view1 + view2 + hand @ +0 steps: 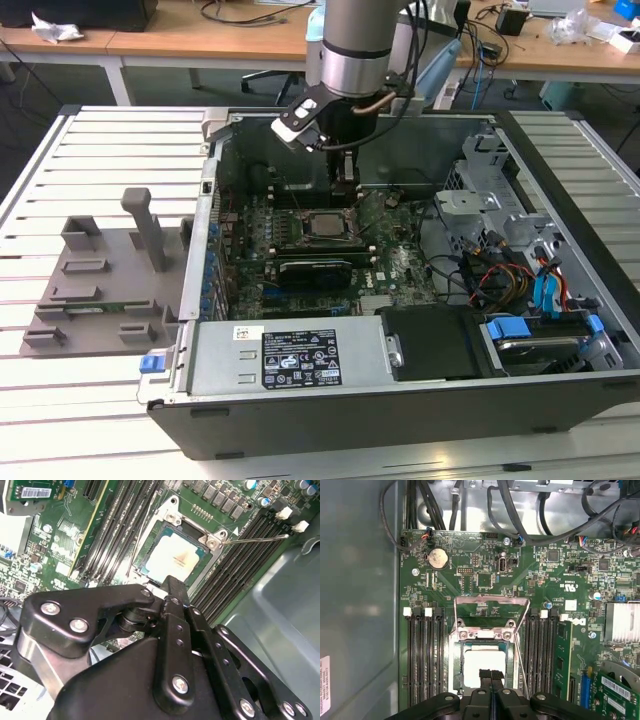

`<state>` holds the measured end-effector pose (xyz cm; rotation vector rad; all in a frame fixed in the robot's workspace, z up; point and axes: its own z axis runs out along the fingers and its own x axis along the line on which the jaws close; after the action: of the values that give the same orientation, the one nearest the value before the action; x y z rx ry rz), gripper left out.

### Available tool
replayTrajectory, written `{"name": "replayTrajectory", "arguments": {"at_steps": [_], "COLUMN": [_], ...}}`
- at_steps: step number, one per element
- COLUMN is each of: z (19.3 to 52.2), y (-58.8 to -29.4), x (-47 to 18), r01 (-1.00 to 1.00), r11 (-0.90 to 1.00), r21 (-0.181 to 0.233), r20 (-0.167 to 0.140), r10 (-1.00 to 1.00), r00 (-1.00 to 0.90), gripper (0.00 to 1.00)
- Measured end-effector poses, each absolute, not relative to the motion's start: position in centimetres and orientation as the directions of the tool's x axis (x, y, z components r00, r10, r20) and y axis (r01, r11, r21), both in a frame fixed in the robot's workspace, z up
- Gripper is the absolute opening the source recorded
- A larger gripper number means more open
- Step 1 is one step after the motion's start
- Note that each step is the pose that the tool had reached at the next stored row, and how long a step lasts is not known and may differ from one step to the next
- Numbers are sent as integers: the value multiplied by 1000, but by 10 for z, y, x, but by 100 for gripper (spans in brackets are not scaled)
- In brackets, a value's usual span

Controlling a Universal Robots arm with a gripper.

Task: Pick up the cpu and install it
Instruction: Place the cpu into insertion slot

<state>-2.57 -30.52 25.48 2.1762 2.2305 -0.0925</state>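
Note:
The cpu (pixel 325 225) lies flat in the motherboard socket inside the open computer case, its silvery top facing up. It appears pale in both wrist views (pixel 172 557) (pixel 479 661), framed by the socket's black rim. My gripper (pixel 346 193) hangs just above the socket's far edge, its two black fingers pressed together with nothing between them (pixel 170 584) (pixel 491 674). The socket's metal load plate (pixel 491 605) stands swung open beyond the cpu, and its thin lever (pixel 255 540) sticks out to one side.
The case walls (pixel 210 230) enclose the board. A silver-grey power supply (pixel 300 355) sits at the front, with drive cages and cables (pixel 510 270) on the exterior view's right. A grey fixture (pixel 100 285) rests on the slatted table at the exterior view's left. Memory slots (pixel 422 655) flank the socket.

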Motion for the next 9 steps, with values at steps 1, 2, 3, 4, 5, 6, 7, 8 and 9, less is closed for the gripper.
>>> {"name": "replayTrajectory", "arguments": {"at_steps": [1, 2, 3, 4, 5, 6, 7, 8, 9], "z": [257, 259, 261, 261, 263, 265, 266, 267, 269], "y": [-305, -305, -305, -305, -305, -305, -305, -305, -305], "x": [-26, -26, -26, -26, -26, -26, -26, -26, -26], "r01": [999, 999, 999, 999, 999, 999, 999, 999, 999], "r11": [24, 24, 24, 24, 24, 24, 24, 24, 24], "r21": [-26, -26, -26, -26, -26, -26, -26, -26, -26], "r20": [-59, -59, -59, -59, -59, -59, -59, -59, -59], "r10": [998, 998, 998, 998, 998, 998, 998, 998, 998], "r00": [-25, -25, -25, -25, -25, -25, -25, -25, -25], "gripper": [11, 11, 11, 11, 11, 11, 11, 11, 11]}}
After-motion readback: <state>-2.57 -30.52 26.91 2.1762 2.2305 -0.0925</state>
